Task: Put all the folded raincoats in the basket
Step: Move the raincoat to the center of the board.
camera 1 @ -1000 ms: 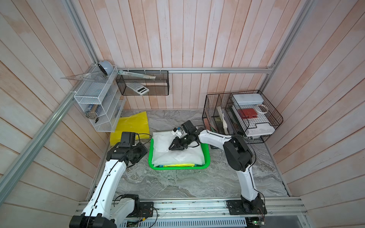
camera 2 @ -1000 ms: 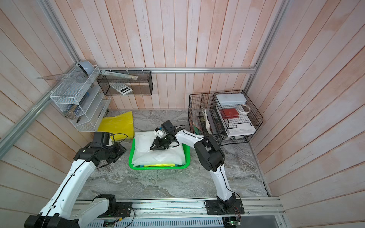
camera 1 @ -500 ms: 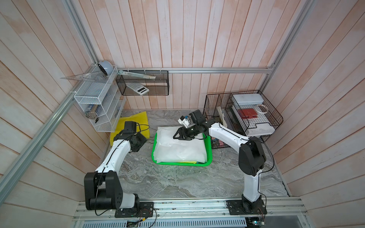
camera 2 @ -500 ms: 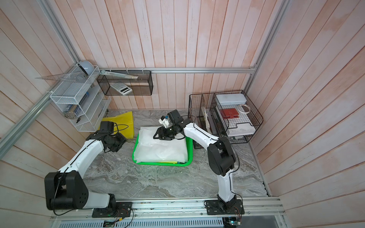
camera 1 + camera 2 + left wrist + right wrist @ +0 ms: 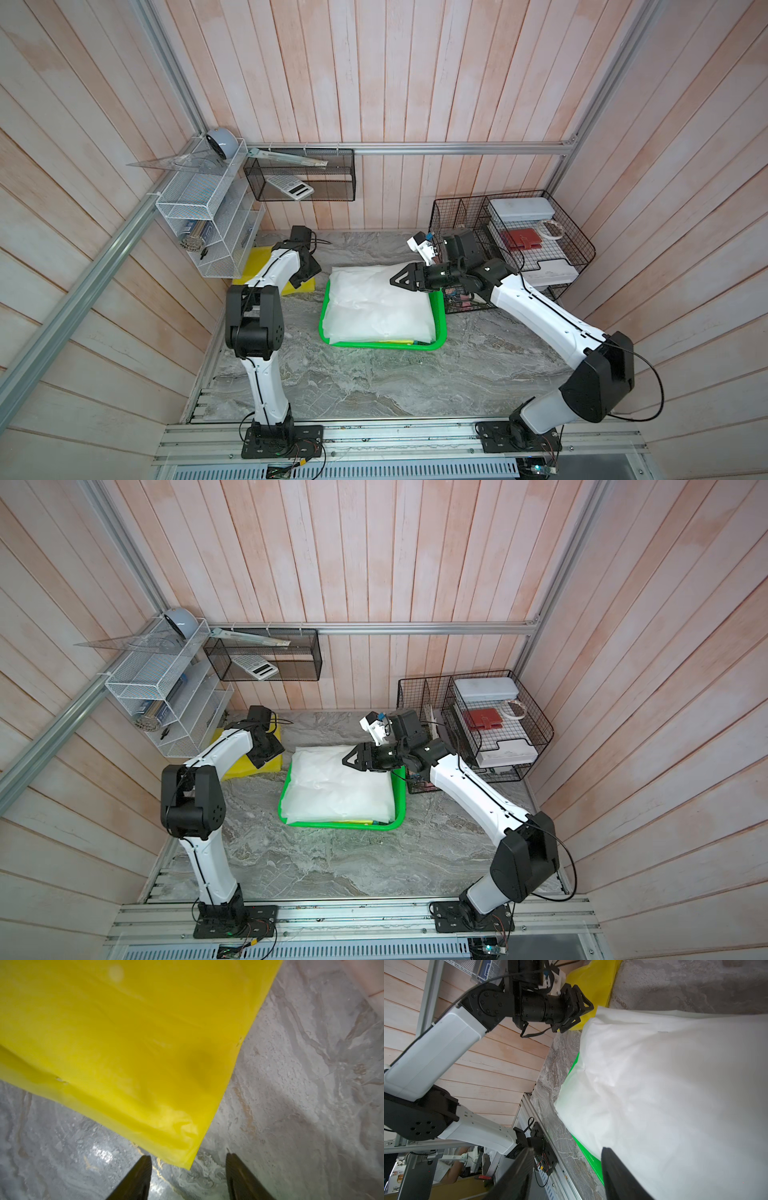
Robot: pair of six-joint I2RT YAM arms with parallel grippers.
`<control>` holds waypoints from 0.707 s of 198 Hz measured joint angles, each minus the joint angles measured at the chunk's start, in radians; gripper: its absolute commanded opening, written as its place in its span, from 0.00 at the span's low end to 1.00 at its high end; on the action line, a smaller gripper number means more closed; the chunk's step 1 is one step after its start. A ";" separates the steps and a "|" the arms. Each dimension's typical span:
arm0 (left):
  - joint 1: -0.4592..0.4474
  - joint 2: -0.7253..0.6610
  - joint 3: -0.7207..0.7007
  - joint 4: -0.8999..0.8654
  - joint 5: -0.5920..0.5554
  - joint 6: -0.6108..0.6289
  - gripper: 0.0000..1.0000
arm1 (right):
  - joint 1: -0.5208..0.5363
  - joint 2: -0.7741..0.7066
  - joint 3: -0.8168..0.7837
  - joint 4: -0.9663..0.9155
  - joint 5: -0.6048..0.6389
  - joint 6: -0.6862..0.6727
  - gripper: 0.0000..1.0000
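Observation:
A white folded raincoat (image 5: 374, 303) (image 5: 336, 783) (image 5: 675, 1084) lies in the bright green basket (image 5: 382, 344) (image 5: 345, 824) (image 5: 593, 1161), spilling over its far and left rims. A yellow folded raincoat (image 5: 254, 266) (image 5: 245, 766) (image 5: 124, 1032) lies flat on the table to the left of the basket. My left gripper (image 5: 307, 276) (image 5: 268, 754) (image 5: 188, 1156) hangs open just above that yellow raincoat's corner, holding nothing. My right gripper (image 5: 395, 280) (image 5: 347, 760) (image 5: 566, 1149) hovers open over the white raincoat's far right corner, empty.
A black wire desk organiser (image 5: 511, 245) with boxes stands close behind the right arm. A white mesh shelf (image 5: 199, 216) and a black mesh wall bin (image 5: 299, 174) hang at the back left. A yellow strip (image 5: 390, 341) shows under the white raincoat at the basket's front.
My right gripper opened, lifted off the white raincoat and drew back to the right. My left arm swung from beside the basket to the yellow raincoat at the back left, opening wider.

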 measured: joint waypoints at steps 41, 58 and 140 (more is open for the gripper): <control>-0.049 0.110 0.148 -0.101 -0.056 0.047 0.71 | 0.000 -0.007 -0.031 0.011 0.011 0.006 0.58; -0.049 0.135 0.150 -0.127 -0.067 0.063 0.70 | 0.000 -0.007 -0.031 0.021 0.013 0.006 0.58; -0.059 0.219 0.162 -0.208 -0.153 0.115 0.35 | 0.000 -0.003 -0.049 0.035 0.013 0.006 0.58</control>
